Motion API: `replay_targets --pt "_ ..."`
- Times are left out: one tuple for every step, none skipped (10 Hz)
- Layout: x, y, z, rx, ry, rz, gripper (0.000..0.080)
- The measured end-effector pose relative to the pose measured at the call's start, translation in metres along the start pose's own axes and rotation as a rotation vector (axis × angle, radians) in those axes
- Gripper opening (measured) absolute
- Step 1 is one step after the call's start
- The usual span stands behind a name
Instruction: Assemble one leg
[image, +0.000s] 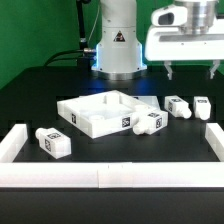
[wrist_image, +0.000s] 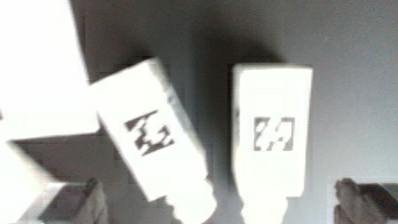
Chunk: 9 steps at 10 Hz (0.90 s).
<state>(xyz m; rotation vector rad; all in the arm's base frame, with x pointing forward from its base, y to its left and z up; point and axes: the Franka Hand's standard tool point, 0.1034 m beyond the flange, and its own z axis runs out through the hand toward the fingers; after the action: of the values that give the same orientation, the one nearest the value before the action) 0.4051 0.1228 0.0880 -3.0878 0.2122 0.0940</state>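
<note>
While the gripper (image: 191, 70) hangs above the table (image: 40, 90), its fingers (wrist_image: 68, 204) are spread wide and grasp nothing. In the wrist view a tilted leg (wrist_image: 151, 135) and a straight leg (wrist_image: 276, 125) lie just beside each other beneath it, with a dark gap between them. In the exterior view that pair lies at three o'clock from the square white panel (image: 95, 112). A third leg (image: 148, 122) sits just beside the panel at four o'clock. A fourth leg (image: 52, 141) rests at eight o'clock, near the white fence (image: 100, 178).

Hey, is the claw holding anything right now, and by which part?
Nothing is held. The open claw hangs above an angled white block leg and a second white leg, touching neither.
</note>
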Motion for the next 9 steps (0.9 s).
replay_targets --pt "0.005 0.002 -0.001 0.002 0.007 0.011 0.0649" --pt "0.002 0.0 0.0 0.001 0.002 0.004 0.0649" --pt "0.002 0.0 0.0 0.001 0.002 0.004 0.0649" --pt "0.002 0.001 0.0 0.001 0.002 0.005 0.0649" --pt "0.002 0.001 0.0 0.001 0.002 0.005 0.0649" --pt "0.008 0.006 -0.002 0.011 0.005 0.007 0.0649" --pt "0.026 0.021 -0.009 0.031 0.018 0.028 0.0649" --pt "0.05 0.038 -0.015 0.047 0.009 -0.004 0.0649" --pt "0.076 0.047 -0.022 0.057 0.002 -0.015 0.0649"
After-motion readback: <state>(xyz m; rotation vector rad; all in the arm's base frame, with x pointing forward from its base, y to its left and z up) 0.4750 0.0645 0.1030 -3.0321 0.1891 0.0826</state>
